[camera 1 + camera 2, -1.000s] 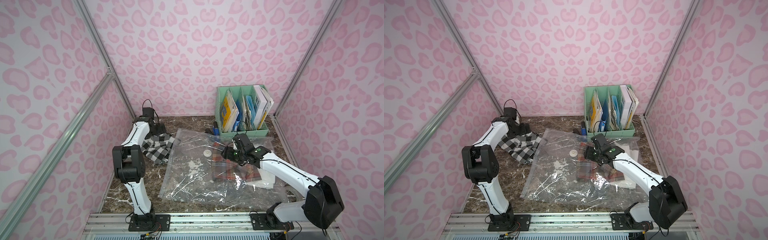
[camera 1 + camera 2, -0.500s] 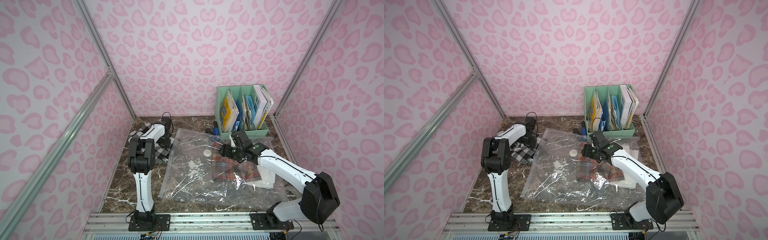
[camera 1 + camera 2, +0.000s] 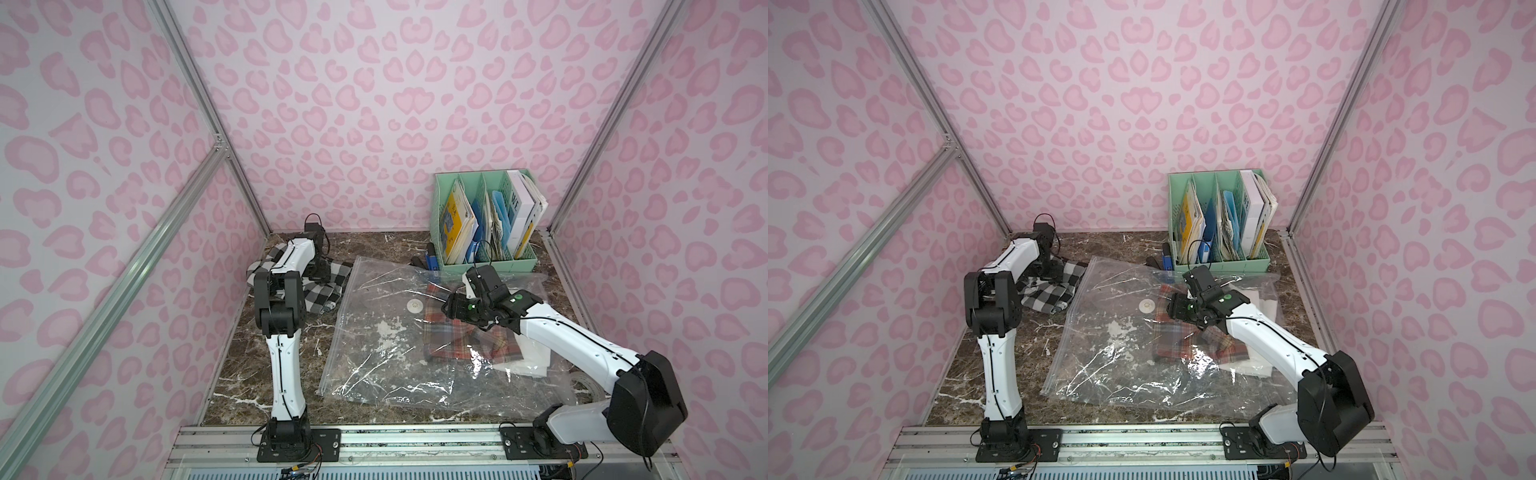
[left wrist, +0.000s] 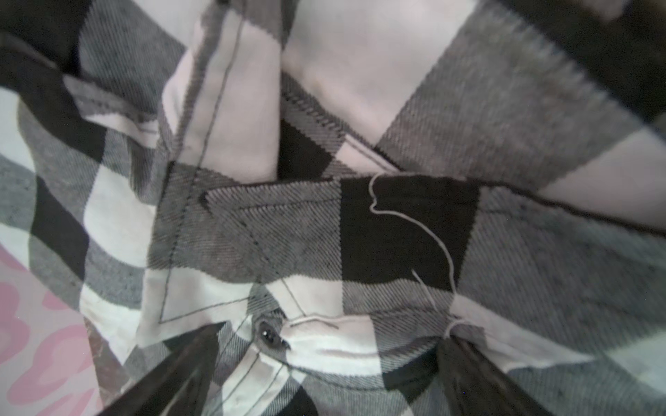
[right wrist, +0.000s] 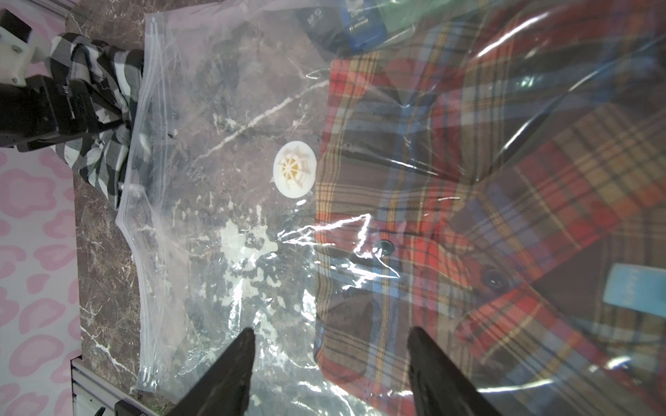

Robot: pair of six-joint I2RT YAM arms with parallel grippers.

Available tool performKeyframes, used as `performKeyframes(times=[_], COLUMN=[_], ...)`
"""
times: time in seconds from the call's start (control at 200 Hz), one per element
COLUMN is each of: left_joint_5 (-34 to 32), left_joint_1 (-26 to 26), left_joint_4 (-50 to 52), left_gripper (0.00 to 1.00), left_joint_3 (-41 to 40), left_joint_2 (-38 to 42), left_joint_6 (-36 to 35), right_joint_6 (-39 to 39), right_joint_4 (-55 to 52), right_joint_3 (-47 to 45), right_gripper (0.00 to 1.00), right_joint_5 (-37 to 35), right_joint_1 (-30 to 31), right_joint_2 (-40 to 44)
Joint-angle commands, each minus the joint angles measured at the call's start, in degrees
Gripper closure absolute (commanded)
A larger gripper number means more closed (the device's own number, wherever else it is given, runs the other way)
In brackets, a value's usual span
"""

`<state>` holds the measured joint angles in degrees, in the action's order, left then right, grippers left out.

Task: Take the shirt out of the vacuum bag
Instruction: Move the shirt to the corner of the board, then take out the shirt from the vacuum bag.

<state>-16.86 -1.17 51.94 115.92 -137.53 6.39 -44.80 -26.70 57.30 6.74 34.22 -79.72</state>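
Note:
The clear vacuum bag [image 3: 386,361] [image 3: 1108,357] [image 5: 201,230] lies flat in mid-table, its white valve [image 3: 414,306] [image 5: 294,169] facing up. A red plaid shirt [image 3: 453,345] [image 3: 1179,345] [image 5: 468,180] shows through the plastic on the bag's right side. A black-and-white checked shirt [image 3: 322,297] [image 3: 1050,295] [image 4: 324,216] lies crumpled outside the bag by its left edge. My left gripper [image 3: 321,269] [image 3: 1051,270] [image 4: 331,333] is down on this shirt, open wide, with cloth between its fingers. My right gripper [image 3: 449,309] [image 3: 1176,309] [image 5: 331,330] hangs open just above the bag at the plaid shirt's edge.
A green file organiser [image 3: 484,262] [image 3: 1225,264] with books stands at the back right, with blue and black items [image 3: 432,259] beside it. White sheets [image 3: 536,357] lie under the bag's right side, and a tape roll [image 3: 582,382] is nearby. Pink patterned walls close in on three sides.
My left arm has shifted a little over the checked shirt. The right gripper has hardly moved and stays open over the bag.

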Motion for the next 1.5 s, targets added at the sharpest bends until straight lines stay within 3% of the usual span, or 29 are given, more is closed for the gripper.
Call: performKeyframes(times=[0.0,0.29,0.45,0.6,0.75,0.96,1.075,1.155,1.235,1.36,1.495], left_joint_5=[7.2,17.9,15.3,11.5,15.1,24.6,27.8,29.8,33.0,42.4,44.7], left_joint_1=[0.8,2.9,3.4,1.2,-0.2,-0.6,-2.0,-4.4,-5.6,-5.7,-5.4], left_joint_4=[0.4,-2.4,-0.4,2.4,-0.6,-7.9,-10.9,-13.0,-14.4,-17.6,-17.6], left_gripper=[0.01,0.02,0.02,0.02,0.02,0.02,0.02,0.00,0.08,0.28,0.43], left_joint_3=[5.6,12.6,12.7,10.9,-1.9,-33.0,-46.5,-51.6,-53.7,-55.8,-58.0], left_joint_2=[-6.0,-10.4,-9.2,-0.7,14.7,34.3,39.0,40.5,40.8,39.9,39.6], left_joint_6=[2.9,11.4,11.1,13.1,13.0,15.0,16.9,17.7,17.4,17.4,15.6], right_joint_6=[-0.9,-0.6,-1.6,-1.8,-3.7,-4.3,-3.5,-3.4,-3.1,-2.8,-2.7], right_joint_4=[0.5,-0.7,-0.4,0.0,2.8,4.8,2.9,1.4,1.3,0.5,-0.5], right_joint_3=[-0.3,1.5,2.6,7.3,12.6,24.7,32.9,36.2,37.6,38.1,39.6], right_gripper=[0.32,0.32,0.32,0.32,0.32,0.33,0.33,0.33,0.34,0.34,0.34], right_joint_5=[0.3,0.1,0.0,0.8,4.1,7.5,7.6,7.5,7.7,7.7,7.7], right_joint_1=[0.0,0.3,1.8,5.8,11.0,15.9,17.4,17.9,18.3,18.7,18.8], right_joint_2=[0.0,-1.4,-1.8,-3.1,-6.8,-19.7,-26.1,-28.6,-29.4,-30.4,-31.3])
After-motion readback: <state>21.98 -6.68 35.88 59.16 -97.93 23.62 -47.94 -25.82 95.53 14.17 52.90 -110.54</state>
